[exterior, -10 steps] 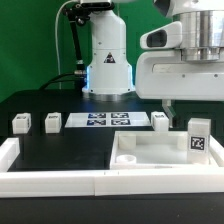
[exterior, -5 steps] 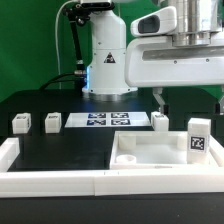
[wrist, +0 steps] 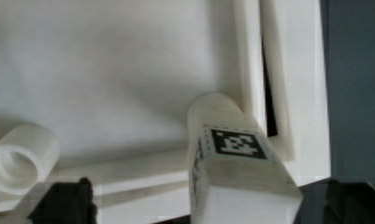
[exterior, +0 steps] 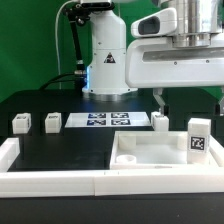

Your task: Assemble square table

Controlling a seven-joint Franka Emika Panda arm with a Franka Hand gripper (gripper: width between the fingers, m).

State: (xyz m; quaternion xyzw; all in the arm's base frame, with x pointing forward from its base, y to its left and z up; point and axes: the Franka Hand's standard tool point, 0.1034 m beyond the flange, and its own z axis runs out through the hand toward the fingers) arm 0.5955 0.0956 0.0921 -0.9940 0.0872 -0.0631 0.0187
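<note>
The square table's white slab lies at the front right of the exterior view, raised rim up. One tagged leg block stands upright on its right corner. Three more leg blocks sit on the black table. My gripper hangs open and empty above the standing leg, not touching it. In the wrist view the leg stands on the slab, between my dark fingertips; the gripper's middle is over it.
The marker board lies flat behind the slab, in front of the robot base. Long white border rails run along the front and the left edge. A round boss rises from the slab at its front left corner.
Between one second and half a second ago my gripper rose and shifted slightly to the exterior view's left. Since then nothing has moved.
</note>
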